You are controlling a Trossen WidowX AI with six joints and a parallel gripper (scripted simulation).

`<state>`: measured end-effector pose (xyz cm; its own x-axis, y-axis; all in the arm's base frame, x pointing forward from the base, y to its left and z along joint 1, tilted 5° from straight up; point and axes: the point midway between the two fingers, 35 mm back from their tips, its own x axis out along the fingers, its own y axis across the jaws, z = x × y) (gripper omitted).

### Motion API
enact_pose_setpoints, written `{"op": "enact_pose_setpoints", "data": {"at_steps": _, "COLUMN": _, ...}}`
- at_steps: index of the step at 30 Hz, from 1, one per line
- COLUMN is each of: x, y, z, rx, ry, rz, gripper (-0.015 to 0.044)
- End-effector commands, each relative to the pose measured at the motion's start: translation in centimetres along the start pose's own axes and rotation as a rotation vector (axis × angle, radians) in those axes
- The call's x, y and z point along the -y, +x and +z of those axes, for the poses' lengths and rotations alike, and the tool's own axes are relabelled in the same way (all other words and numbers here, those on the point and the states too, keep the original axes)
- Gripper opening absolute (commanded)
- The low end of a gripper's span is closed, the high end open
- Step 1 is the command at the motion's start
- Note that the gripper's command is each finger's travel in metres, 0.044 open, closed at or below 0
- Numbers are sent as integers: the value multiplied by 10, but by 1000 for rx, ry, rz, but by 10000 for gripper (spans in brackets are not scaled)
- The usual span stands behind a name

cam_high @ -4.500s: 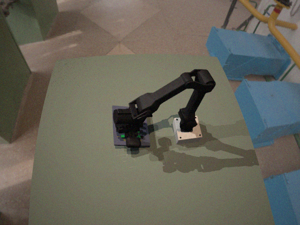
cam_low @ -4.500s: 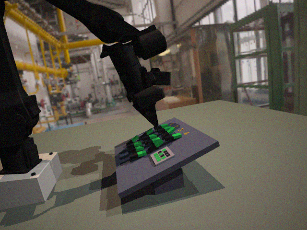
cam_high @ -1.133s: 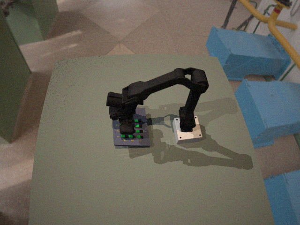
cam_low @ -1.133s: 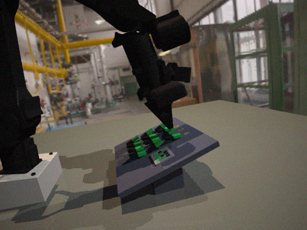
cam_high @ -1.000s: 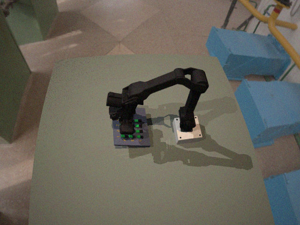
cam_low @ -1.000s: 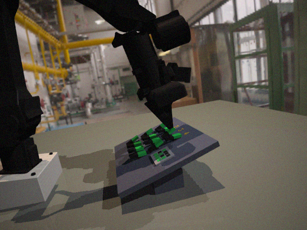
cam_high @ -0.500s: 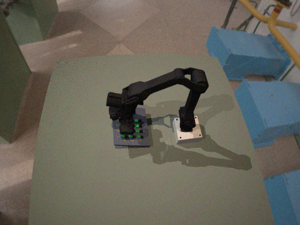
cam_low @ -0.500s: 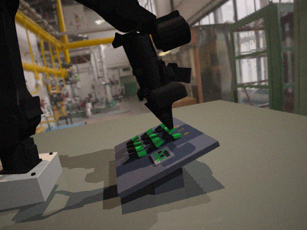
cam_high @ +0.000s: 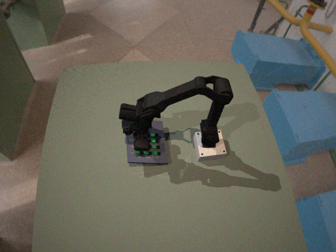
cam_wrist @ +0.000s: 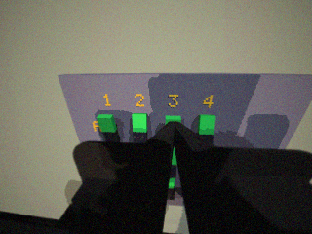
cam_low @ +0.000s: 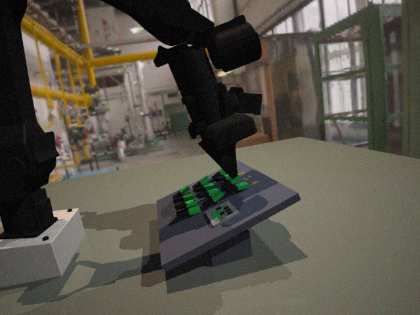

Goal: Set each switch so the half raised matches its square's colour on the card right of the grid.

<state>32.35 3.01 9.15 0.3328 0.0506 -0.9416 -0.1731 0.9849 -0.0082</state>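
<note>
The tilted grey-blue panel (cam_high: 134, 159) (cam_low: 277, 199) (cam_wrist: 112, 88) carries a grid of green and dark rocker switches. My gripper (cam_low: 233, 176) (cam_wrist: 174, 126) is shut and empty, pointing down, its tips at the far-row switch in column 3, touching or just above it. That switch's green half (cam_wrist: 173, 118) shows just beyond the tips. The far-row switches of column 1 (cam_wrist: 106, 123), column 2 (cam_wrist: 139, 123) and column 4 (cam_wrist: 207, 125) show green far halves. The small card (cam_low: 214, 224) lies beside the grid; its squares are small. The fingers hide much of the nearer rows in the wrist view.
The arm's white base block (cam_high: 202, 154) (cam_low: 27, 262) stands on the green table (cam_high: 94, 203) (cam_low: 356, 237), on the near side of the panel. Neighbouring switches stand close around the fingertips. Blue boxes (cam_high: 282, 56) (cam_high: 306, 119) stand beyond the table edge.
</note>
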Motion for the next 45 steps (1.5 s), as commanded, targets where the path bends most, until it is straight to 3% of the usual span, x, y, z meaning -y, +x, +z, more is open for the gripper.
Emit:
{"op": "enact_pose_setpoints", "data": {"at_steps": 1, "x": -1, "y": 1, "z": 0, "rx": 1, "ry": -4, "rz": 3, "gripper": 0}}
{"op": "enact_pose_setpoints", "data": {"at_steps": 22, "x": -1, "y": 4, "z": 0, "rx": 1, "ry": -4, "rz": 3, "gripper": 0}}
{"op": "enact_pose_setpoints", "data": {"at_steps": 28, "x": 0, "y": -59, "z": -2, "rx": 24, "ry": -4, "rz": 2, "gripper": 0}}
{"op": "enact_pose_setpoints", "data": {"at_steps": 32, "x": 0, "y": -61, "z": -2, "rx": 25, "ry": -4, "rz": 3, "gripper": 0}}
{"op": "enact_pose_setpoints", "data": {"at_steps": 39, "x": -57, "y": -60, "z": -38, "rx": 22, "ry": -3, "rz": 8, "gripper": 0}}
{"op": "enact_pose_setpoints", "data": {"at_steps": 45, "x": -63, "y": -49, "z": -42, "rx": 14, "ry": -3, "rz": 8, "gripper": 0}}
